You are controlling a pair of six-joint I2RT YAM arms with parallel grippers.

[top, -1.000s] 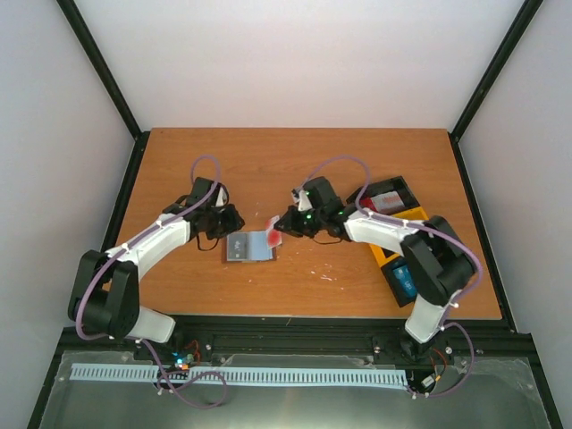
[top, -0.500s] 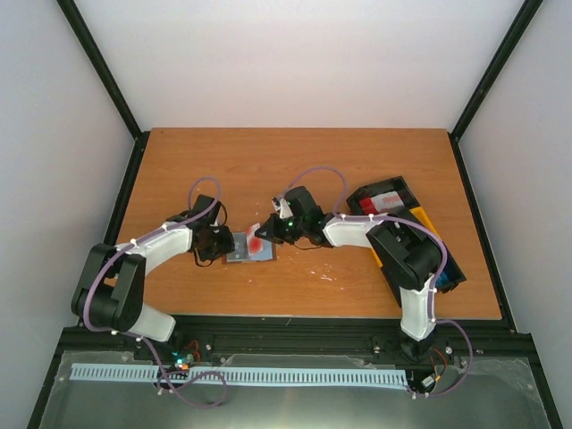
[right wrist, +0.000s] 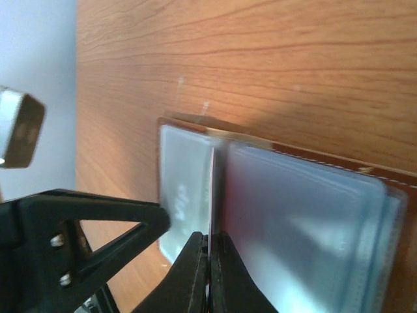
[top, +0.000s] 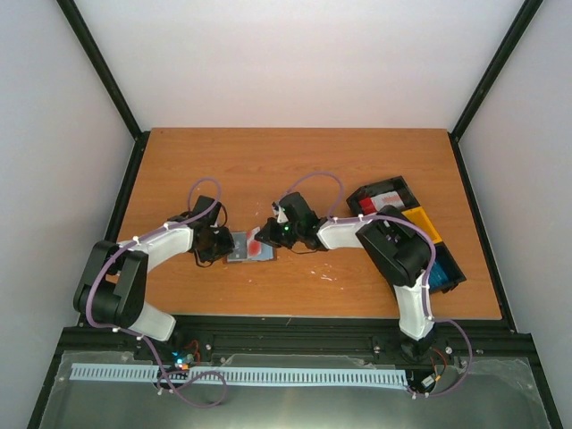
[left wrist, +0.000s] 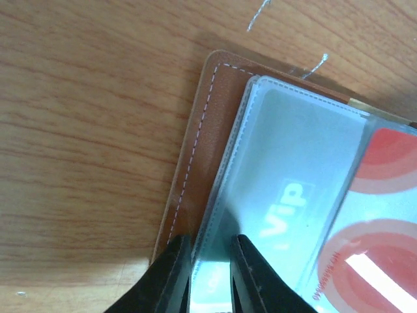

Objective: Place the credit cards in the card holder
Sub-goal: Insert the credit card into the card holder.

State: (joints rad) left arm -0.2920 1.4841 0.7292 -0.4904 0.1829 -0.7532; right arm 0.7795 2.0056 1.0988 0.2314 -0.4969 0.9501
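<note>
The holder point(top: 238, 251) lies open on the table point(top: 295, 165), near its front edge and between the 2 grippers. Its brown cover with white stitching faces down and its clear sleeves point(left wrist: 273, 130) face up. A pale card marked VIP point(left wrist: 287, 202) sits inside 1 sleeve. A red and white card point(top: 257, 243) lies over the holder's right half. In the right wrist view it stands edge-on at the gap between 2 sleeves, its far end down among them.

The right gripper point(right wrist: 210, 238) is clenched on this card's near edge, with both fingers flat against its faces. The left gripper point(left wrist: 210, 244) sits at the holder's left end. Its fingers are drawn close, with a narrow gap between them, and their tips are on the sleeve edge just beside the stitched border. I cannot tell whether they pinch the sleeve or only rest on it.

Well to the right stand the trays. A black tray point(top: 404, 185) holds a red card point(top: 368, 206), and a yellow tray point(top: 420, 222) is beside it. A blue card point(top: 436, 275) shows nearer the front, partly behind the right arm.
</note>
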